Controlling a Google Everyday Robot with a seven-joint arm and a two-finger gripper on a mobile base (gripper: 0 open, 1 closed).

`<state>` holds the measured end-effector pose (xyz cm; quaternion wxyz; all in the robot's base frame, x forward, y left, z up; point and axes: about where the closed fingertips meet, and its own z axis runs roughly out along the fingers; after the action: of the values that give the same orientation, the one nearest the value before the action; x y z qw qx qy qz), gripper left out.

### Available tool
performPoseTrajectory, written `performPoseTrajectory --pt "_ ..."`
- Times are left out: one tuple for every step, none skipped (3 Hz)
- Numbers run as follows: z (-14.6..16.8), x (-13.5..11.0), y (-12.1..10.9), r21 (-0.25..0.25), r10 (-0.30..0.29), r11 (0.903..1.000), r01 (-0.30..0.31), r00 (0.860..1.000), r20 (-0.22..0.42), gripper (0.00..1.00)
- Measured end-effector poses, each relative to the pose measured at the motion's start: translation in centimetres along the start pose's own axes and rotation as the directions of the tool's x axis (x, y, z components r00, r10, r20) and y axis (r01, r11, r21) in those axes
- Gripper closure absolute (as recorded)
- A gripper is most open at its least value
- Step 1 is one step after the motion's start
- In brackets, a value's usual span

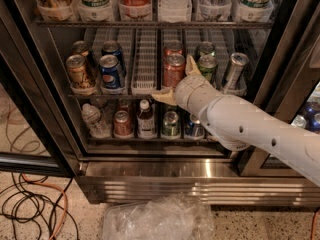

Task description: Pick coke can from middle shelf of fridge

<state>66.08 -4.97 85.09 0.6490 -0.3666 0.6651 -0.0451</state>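
The fridge (pixel 150 183) stands open in front of me. On its middle shelf (pixel 116 96) a red coke can (pixel 172 68) stands at the front of its lane, with a second red can (pixel 173 48) behind it. My gripper (pixel 177 80) is at the front can, open. One pale finger (pixel 192 64) is up against the can's right side and the other (pixel 162 96) lies by the shelf rail below the can. The can stands upright on the shelf.
A blue Pepsi can (pixel 110 70) and brown cans (pixel 80 71) stand to the left, past an empty lane (pixel 145 59). Green cans (pixel 207 66) and a silver can (pixel 234 69) stand to the right. Bottles and cans fill the lower shelf (pixel 145 119). A plastic bag (pixel 160 219) and cables (pixel 30 204) lie on the floor.
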Motion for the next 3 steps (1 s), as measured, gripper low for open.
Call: performPoseTrajectory --pt "1.9 -0.7 0.7 -0.012 0.026 0.9996 -0.026 0.999 0.022 0.17" --pt "3.0 -0.7 1.0 -0.009 0.06 0.9981 -0.06 0.998 0.019 0.31" --pt "3.0 -0.8 1.0 -0.009 0.06 0.9981 -0.06 0.998 0.019 0.5"
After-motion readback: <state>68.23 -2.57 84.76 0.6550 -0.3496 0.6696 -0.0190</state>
